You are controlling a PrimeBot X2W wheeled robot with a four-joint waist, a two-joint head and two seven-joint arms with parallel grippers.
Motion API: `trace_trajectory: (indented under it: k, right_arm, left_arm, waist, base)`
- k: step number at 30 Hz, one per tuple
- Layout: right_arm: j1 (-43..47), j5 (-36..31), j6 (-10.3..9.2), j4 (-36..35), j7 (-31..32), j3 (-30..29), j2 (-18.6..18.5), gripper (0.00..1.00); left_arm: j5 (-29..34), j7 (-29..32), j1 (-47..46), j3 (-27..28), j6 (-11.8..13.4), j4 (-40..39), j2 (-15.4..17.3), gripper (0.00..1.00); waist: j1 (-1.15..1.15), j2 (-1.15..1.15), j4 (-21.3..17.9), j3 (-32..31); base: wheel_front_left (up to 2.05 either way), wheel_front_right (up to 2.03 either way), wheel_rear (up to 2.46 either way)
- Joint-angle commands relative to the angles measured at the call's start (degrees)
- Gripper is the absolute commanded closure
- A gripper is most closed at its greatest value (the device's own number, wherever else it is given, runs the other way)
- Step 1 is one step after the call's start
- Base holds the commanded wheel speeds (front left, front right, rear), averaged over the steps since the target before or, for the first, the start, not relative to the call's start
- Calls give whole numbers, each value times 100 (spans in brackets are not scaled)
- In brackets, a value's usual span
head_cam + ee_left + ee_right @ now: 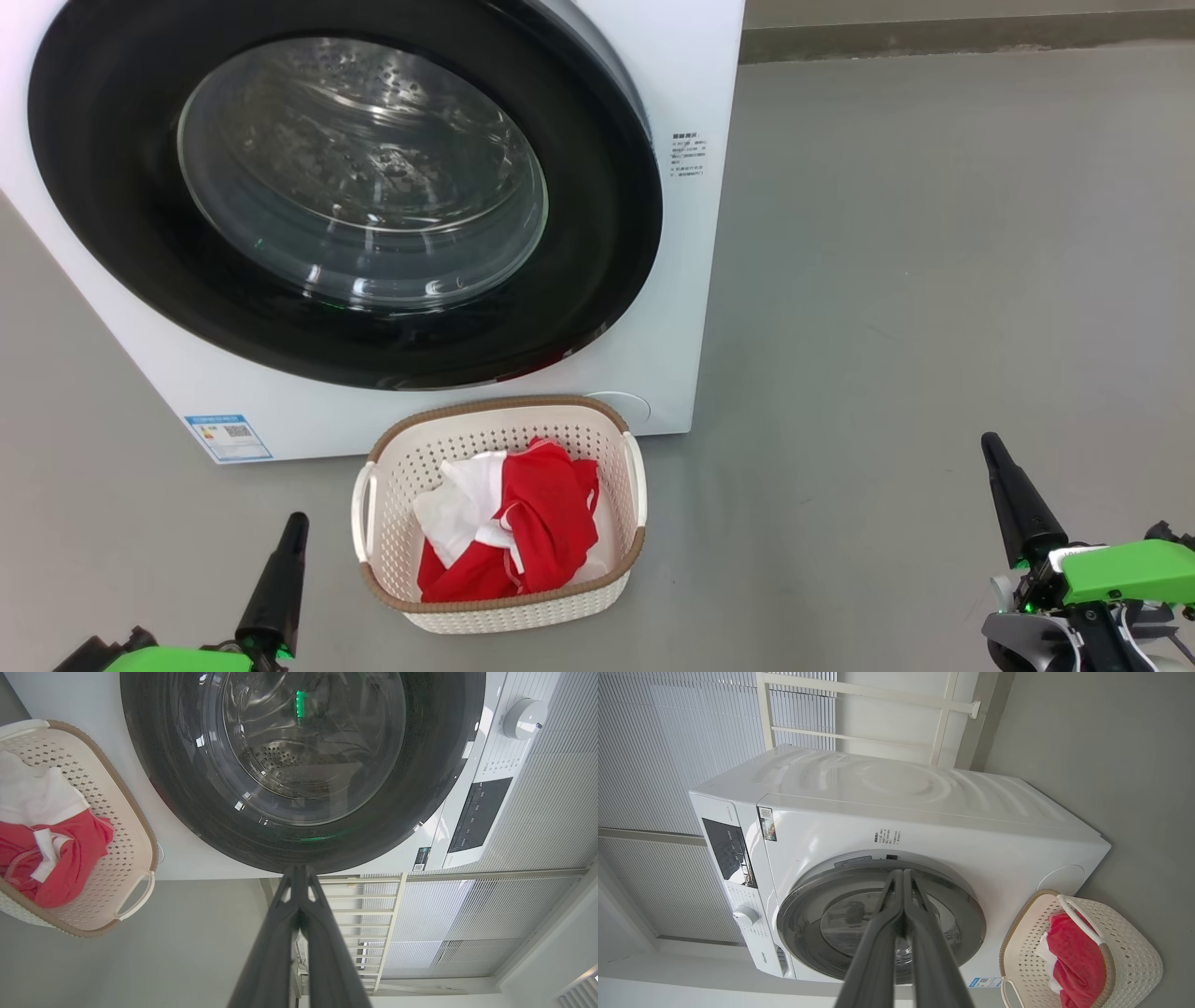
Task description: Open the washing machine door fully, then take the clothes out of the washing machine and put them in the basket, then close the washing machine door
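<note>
The washing machine door (345, 187) looks closed; if unlatched, it could swing open; left gripper (297, 521) and right gripper (991, 444) have fingers together, empty.

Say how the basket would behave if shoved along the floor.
The basket is perforated plastic holding only a few clothes, so probably light. On the smooth floor it would likely slide, not tip, being low and wide.

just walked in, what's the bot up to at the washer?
Nothing is being handled. The washing machine door is shut, and the clothes lie in the basket on the floor before the washing machine. The left gripper and right gripper hang low, clear of everything, jaws shut and empty. The unloading looks done.
</note>
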Motion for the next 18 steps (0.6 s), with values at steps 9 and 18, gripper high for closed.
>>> trace_trajectory:
  k: [9,18]
  right_arm:
    - [-236,31,-3,-152,33,84,-47,100]
    - [-236,31,-3,-152,33,84,-47,100]
  left_arm:
    - [-39,19,-227,202,-40,-123,50,100]
    - [-39,18,-227,202,-40,-123,50,100]
  waist:
    - [0,0,0,0]
    - [0,0,0,0]
  base:
    - [0,0,0]
    - [0,0,0]
